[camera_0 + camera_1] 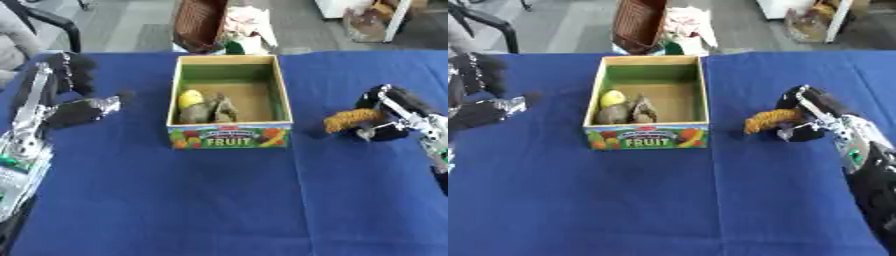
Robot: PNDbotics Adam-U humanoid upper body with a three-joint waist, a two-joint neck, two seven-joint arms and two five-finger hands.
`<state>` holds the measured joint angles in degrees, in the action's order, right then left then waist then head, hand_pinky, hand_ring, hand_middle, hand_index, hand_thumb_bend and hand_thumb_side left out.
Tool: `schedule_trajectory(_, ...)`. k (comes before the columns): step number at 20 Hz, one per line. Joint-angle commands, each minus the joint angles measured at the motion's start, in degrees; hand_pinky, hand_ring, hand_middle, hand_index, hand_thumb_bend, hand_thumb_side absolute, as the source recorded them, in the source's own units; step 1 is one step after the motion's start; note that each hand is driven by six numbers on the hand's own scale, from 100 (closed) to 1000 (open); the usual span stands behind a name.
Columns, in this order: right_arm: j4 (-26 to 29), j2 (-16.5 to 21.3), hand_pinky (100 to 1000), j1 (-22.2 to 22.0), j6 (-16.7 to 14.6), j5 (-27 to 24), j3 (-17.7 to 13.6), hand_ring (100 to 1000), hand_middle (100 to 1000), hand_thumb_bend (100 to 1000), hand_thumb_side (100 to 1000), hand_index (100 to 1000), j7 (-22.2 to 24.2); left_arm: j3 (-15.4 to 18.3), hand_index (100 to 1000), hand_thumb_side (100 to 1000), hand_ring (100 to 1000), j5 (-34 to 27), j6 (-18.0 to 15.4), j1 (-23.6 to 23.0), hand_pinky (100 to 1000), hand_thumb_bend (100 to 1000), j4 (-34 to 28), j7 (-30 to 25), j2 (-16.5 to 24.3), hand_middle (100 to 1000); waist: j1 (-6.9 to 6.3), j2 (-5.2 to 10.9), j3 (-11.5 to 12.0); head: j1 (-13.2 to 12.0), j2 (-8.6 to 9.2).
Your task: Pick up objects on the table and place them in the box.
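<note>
A cardboard box (229,136) marked FRUIT stands at the middle of the blue table (219,200). Inside it lie a yellow lemon-like piece (190,98) and a brownish piece (214,110) against the left wall. My right hand (389,117) is down at the table to the right of the box, its fingers curled round an orange-brown oblong object (352,120) that points toward the box. My left hand (74,107) is at the left of the table, fingers relaxed and holding nothing.
Beyond the table's far edge stand a brown wicker basket (199,22) and a pale bundle (249,25) on the floor. A dark chair (52,22) shows at the upper left.
</note>
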<state>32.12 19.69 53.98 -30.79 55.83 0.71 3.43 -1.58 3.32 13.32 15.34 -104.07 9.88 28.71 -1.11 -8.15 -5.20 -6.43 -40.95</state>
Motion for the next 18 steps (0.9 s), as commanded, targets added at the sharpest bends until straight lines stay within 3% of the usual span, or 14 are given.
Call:
schedule_trajectory(1,1.5,0.8,202,1.3,0.0,0.3,-0.3,432,364,338,100,467,0.0,0.5,599,182,452,-0.1,-0.1,0.5,458,825,-0.9,-0.1,0.9,445,-0.01,0.71,0.1,0.0,-0.24)
schedule_trajectory(4,2.1,0.8,101,1.2,0.2,0.0,-0.4,350,293,317,100,407,-1.5,0.5,599,182,452,-0.1,-0.1,0.4,458,825,-0.8,-0.1,0.8,445,-0.02,0.72,0.0,0.0,-0.24)
schedule_trajectory(8,2.6,0.9,100,1.2,0.1,-0.7,-0.4,256,202,318,100,362,-3.3,0.5,599,182,452,-0.1,-0.1,0.3,459,826,-0.8,-0.2,0.8,445,-0.02,0.71,0.0,-0.1,-0.25)
schedule_trajectory(18,6.9,0.0,100,4.0,-1.2,-4.1,0.1,254,197,316,100,361,-0.6,0.4,599,181,453,-0.3,-0.2,0.0,462,826,-0.8,-0.3,0.9,444,0.16,1.19,0.1,0.1,-0.33)
